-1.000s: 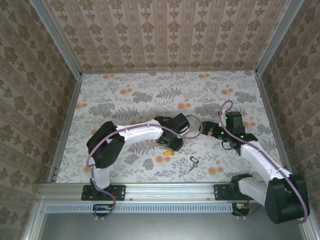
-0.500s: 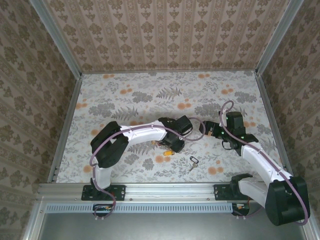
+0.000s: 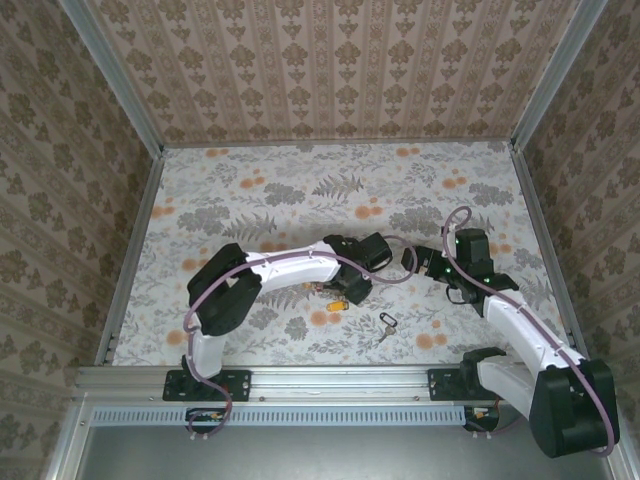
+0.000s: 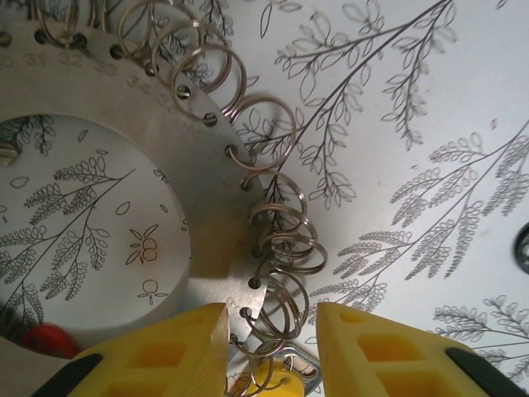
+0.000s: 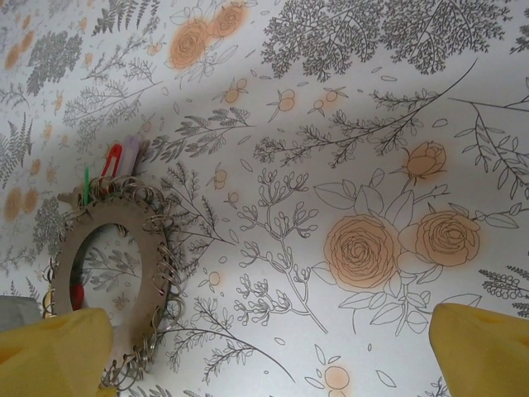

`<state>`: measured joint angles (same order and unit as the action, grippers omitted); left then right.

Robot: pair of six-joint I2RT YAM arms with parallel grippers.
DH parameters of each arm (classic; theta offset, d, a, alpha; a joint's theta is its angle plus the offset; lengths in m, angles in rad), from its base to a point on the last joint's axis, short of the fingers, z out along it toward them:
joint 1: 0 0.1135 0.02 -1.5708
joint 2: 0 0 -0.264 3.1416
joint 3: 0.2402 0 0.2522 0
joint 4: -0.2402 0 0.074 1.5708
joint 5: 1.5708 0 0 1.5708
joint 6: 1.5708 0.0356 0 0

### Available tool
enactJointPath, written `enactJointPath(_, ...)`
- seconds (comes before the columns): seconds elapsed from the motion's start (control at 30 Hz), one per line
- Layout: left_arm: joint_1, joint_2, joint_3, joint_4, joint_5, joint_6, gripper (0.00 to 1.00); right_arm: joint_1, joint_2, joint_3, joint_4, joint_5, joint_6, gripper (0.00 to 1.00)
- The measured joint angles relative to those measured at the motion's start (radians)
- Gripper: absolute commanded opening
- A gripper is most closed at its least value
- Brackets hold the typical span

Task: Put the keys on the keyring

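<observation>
The floral tablecloth [image 3: 250, 200] covers the whole work surface, boxed in by patterned walls. In the top view the left arm [image 3: 285, 268] reaches across to the middle of the table, while the right arm [image 3: 520, 320] bends in from the right, so the two wrists sit near each other at centre.

The keyring [image 4: 149, 107] lies flat on the cloth under the left wrist – a broad grey metal band with a wide hole, numbered holes along its edge and a row of small split rings [image 4: 264, 132] threaded through them. From the right wrist it shows at lower left [image 5: 149, 240].

The left gripper [image 4: 271, 318] is parted part-way, its yellow fingers [image 4: 165, 360] straddling the ring's rim; a few split rings sit in the gap, and nothing looks clamped. The right gripper [image 5: 273, 347] is spread wide and holds nothing, with bare cloth between its fingertips.

A red tag [image 5: 111, 157] and a green tag [image 5: 85, 186] stick out at the ring's far edge, and a yellow tag [image 4: 277, 382] sits between the left fingers. One loose key [image 3: 385, 325] lies apart – nearer the arm bases
</observation>
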<state>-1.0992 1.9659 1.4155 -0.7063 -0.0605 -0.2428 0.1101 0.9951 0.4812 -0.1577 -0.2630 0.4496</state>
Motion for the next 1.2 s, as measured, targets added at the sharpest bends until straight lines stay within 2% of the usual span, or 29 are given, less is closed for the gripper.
enactJointPath(0.3,-0.003,0.018,0.0,-0.009,-0.004,0.0,0.29,-0.032,-0.039,0.0,-0.004,0.004,-0.001,1.0)
enactJointPath(0.4,-0.007,0.024,0.001,-0.009,-0.01,-0.002,0.21,-0.044,-0.041,0.0,-0.006,0.005,-0.001,1.0)
enactJointPath(0.53,-0.008,0.037,0.004,-0.006,-0.013,-0.009,0.15,-0.058,-0.042,0.0,-0.007,0.005,-0.001,1.0)
enactJointPath(0.67,-0.007,0.037,0.004,-0.005,-0.018,-0.015,0.01,-0.067,-0.048,0.0,-0.008,0.005,-0.001,1.0)
enactJointPath(0.83,0.001,0.009,-0.006,-0.004,-0.011,-0.019,0.0,-0.071,-0.054,0.0,-0.008,0.004,-0.001,0.99)
enactJointPath(0.93,0.019,-0.064,-0.042,-0.005,0.005,-0.011,0.0,-0.071,-0.06,-0.001,-0.008,0.0,-0.002,0.98)
enactJointPath(1.03,0.066,-0.199,-0.101,0.004,0.042,0.022,0.0,-0.071,-0.073,-0.008,0.002,-0.024,-0.006,0.97)
enactJointPath(1.2,0.24,-0.498,-0.249,0.074,0.218,0.108,0.0,-0.061,-0.101,-0.033,0.059,-0.123,-0.023,0.93)
